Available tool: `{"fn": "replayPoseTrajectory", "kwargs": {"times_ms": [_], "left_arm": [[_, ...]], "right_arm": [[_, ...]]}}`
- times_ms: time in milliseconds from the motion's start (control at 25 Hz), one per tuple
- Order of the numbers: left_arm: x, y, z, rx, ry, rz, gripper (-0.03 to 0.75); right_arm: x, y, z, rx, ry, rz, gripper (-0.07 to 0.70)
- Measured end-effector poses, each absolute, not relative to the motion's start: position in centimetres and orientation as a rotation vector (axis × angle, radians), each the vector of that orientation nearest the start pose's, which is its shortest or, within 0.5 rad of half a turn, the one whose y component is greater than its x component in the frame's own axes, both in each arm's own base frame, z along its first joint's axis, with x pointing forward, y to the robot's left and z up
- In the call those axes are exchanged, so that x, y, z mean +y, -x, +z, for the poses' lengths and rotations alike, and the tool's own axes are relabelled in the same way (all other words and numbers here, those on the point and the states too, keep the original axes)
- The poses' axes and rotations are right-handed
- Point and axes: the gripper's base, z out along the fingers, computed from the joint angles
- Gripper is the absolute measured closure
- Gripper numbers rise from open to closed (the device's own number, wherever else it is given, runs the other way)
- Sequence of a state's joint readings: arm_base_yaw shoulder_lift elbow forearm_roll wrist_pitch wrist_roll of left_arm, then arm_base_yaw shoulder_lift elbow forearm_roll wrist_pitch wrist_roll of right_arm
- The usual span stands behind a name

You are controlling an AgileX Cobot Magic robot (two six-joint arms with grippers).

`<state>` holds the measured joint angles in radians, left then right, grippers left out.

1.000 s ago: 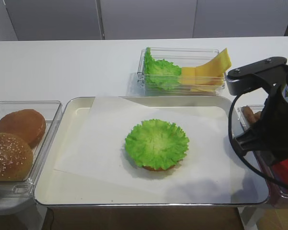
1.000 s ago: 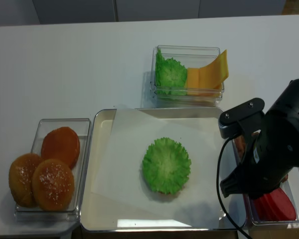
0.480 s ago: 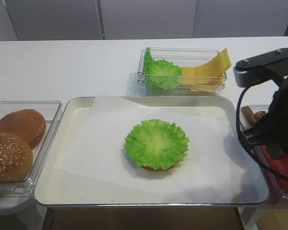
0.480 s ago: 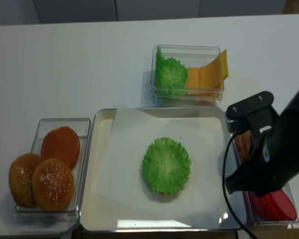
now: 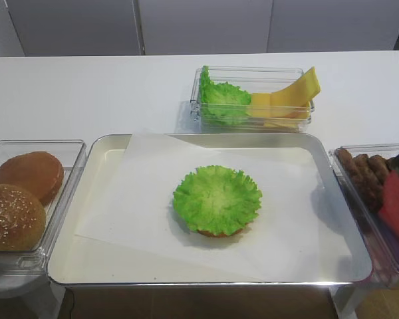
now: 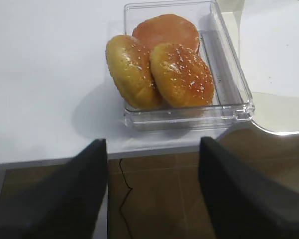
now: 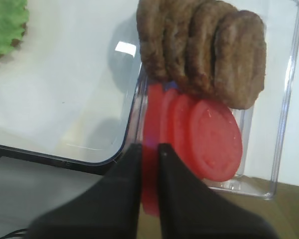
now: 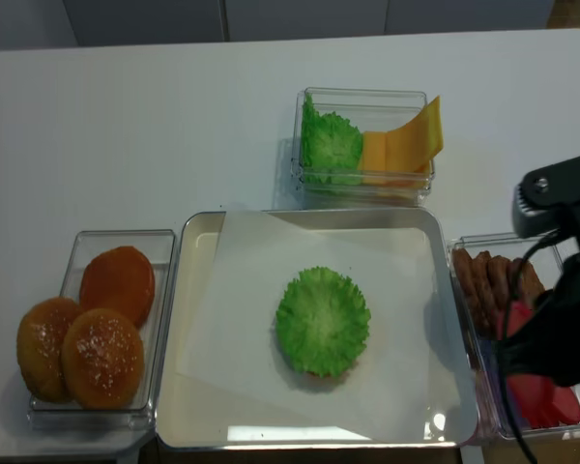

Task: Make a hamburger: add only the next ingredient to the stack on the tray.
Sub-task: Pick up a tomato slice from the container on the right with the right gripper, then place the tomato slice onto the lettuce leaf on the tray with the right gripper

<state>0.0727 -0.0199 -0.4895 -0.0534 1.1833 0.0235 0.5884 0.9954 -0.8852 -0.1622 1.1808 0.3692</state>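
right gripper [image 7: 149,152] pinched narrow on the rim of one tomato slice [image 7: 150,189], held edge-on between the jaws above the near end of the clear bin [image 7: 284,124] at the right of the tray [image 5: 93,266]. more slices [image 7: 214,139] stand leaning in that bin just near of the brown patties [image 7: 204,50]. the slice looks thin, light and fairly stiff, smooth-faced, so probably slippery; a hold on the rim alone could let it swing or slide out, and a deeper bite across the flat faces would likely be steadier. it hangs upright now, so it would need tipping flat before it lands. the stack, a ruffled lettuce leaf [image 5: 217,199] over a brown bun base [image 5: 219,232], sits mid-tray on white paper [image 5: 139,199], well apart to the left of the slice; the leaf looks soft and uneven, so the slice may settle tilted. left gripper [image 6: 152,194] spread wide and empty, near of the bun bin [image 6: 229,94].
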Motion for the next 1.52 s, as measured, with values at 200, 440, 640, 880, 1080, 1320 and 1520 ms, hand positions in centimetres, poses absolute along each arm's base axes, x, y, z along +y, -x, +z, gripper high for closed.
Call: {"fn": "replayPoseTrajectory", "kwargs": {"times_ms": [200,440,640,880,1080,1320,1520], "left_arm": [[-0.5,1.2,26.5,2.156,0.046,-0.009,0.287],[-0.5,1.2,26.5,2.156,0.046,-0.009,0.287],[-0.5,1.2,26.5,2.156,0.046,-0.009,0.287],[-0.5,1.2,26.5,2.156,0.046,-0.009,0.287],[-0.5,1.2,26.5,2.156,0.046,-0.009,0.287],[-0.5,1.2,26.5,2.156,0.046,-0.009,0.287],[-0.5,1.2,26.5,2.156,0.046,-0.009,0.287]], "right_arm": [[7.3,-13.6,34.9,2.637,0.329,0.076,0.554],[7.7,-14.1,38.5,2.537,0.351,0.118,0.554],[9.3,-16.1,39.3,2.533,0.410,0.138,0.554],[12.3,-19.3,37.4,2.564,0.519,0.151,0.554],[16.3,-20.8,34.7,2.553,0.707,0.092,0.554],[20.3,-22.1,30.9,2.572,0.851,0.054,0.554],[21.9,-22.5,29.4,2.547,0.928,0.034,0.554]]}}
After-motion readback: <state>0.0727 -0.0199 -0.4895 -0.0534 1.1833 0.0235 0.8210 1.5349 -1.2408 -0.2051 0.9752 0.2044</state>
